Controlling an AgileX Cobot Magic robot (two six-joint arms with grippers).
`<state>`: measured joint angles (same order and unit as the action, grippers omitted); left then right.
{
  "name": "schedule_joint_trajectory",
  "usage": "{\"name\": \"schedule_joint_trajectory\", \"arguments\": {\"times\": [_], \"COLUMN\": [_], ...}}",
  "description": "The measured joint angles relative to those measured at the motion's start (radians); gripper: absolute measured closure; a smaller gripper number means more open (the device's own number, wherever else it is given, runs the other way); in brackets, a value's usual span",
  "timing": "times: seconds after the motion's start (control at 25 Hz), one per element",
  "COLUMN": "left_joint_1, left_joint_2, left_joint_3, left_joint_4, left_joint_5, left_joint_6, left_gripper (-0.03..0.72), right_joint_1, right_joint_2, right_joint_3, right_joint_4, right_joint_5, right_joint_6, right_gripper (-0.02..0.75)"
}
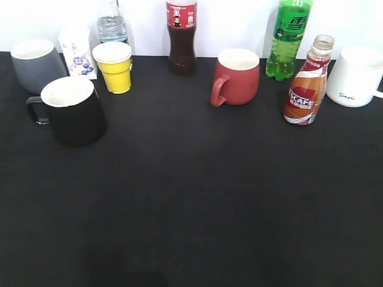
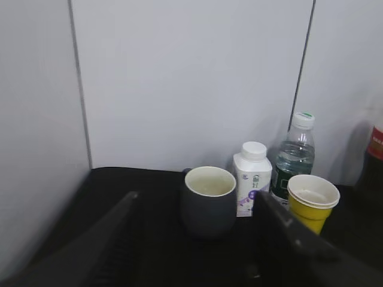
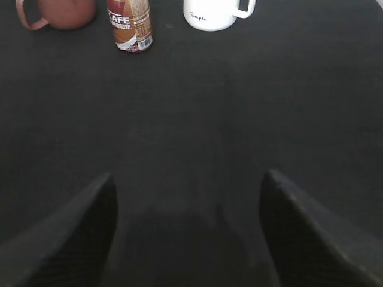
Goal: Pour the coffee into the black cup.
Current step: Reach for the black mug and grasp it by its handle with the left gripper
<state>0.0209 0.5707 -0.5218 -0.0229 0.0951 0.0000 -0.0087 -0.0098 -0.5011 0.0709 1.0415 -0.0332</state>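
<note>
Brown coffee (image 3: 130, 24) upright, beyond open right pincer (image 3: 188, 233)

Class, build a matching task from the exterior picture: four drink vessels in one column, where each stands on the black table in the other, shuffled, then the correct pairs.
1. wide black mug with a white inside
2. small curvy brown coffee bottle
3. yellow paper cup
4. white mug

A. far right edge
B. nearest the camera, left side
C. between the red mug and the white mug
D. back left, by the grey mug

Pairs: 1-B, 2-C, 3-D, 4-A
</note>
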Motion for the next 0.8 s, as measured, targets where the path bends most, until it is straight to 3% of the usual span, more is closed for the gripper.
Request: {"name": "schedule_joint_trajectory", "arguments": {"times": [0.2,0.36,0.44,0.68,0.8], "left_joint_1": [-0.119,-0.217,-0.221,-0.221,-0.176], "left_joint_2": [0.403,0.729,0.862,1.046,1.113], "left_joint_3": [0.310,0.326,0.326,0.271,0.194], "left_joint_4": [-0.003,0.000,0.000,-0.044,-0.026], "left_joint_5": [-0.622,-0.915,-1.034,-1.154,-1.158], "left_joint_6": [0.000,-0.008,-0.008,-0.023,-0.024], "left_gripper": [0.254,0.254,0.254,0.254,0.254], "right_joint_1": [0.000,0.000,0.000,0.000,0.000], "right_joint_2": [0.000,0.000,0.000,0.000,0.000], "right_joint_3": [0.000,0.000,0.000,0.000,0.000], "right_joint_4": [0.000,0.000,0.000,0.000,0.000], "right_joint_5": [0.000,0.000,0.000,0.000,0.000], "right_joint_6": [0.000,0.000,0.000,0.000,0.000], "right_gripper": [0.159,0.159,0.159,0.159,0.159]}}
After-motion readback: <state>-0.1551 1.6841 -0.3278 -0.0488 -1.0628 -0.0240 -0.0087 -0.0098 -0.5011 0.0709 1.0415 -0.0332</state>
